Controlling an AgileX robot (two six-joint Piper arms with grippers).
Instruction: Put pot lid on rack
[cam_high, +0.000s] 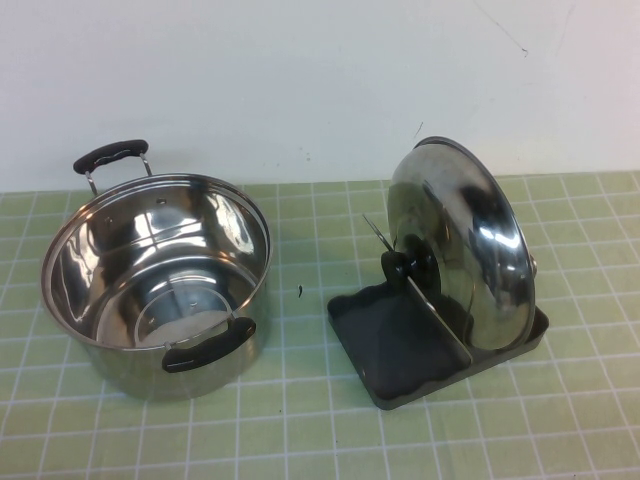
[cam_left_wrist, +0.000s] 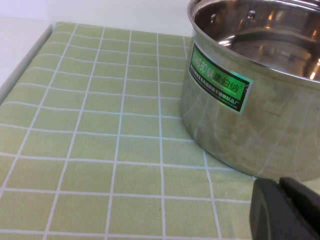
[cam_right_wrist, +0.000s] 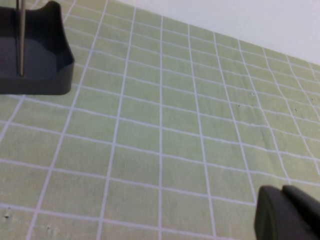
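The shiny steel pot lid (cam_high: 470, 240) stands on edge in the dark grey rack (cam_high: 400, 350), leaning against a wire divider, its black knob (cam_high: 400, 268) facing left. A corner of the rack shows in the right wrist view (cam_right_wrist: 45, 70) with one wire. Neither arm shows in the high view. My left gripper (cam_left_wrist: 282, 207) is shut and empty, low over the mat just beside the pot (cam_left_wrist: 255, 95). My right gripper (cam_right_wrist: 285, 212) is shut and empty, over bare mat away from the rack.
The deep steel pot (cam_high: 160, 280) with two black handles stands on the left of the green grid mat (cam_high: 300, 420). A white wall runs along the back. The mat's edge shows in the left wrist view (cam_left_wrist: 30, 55).
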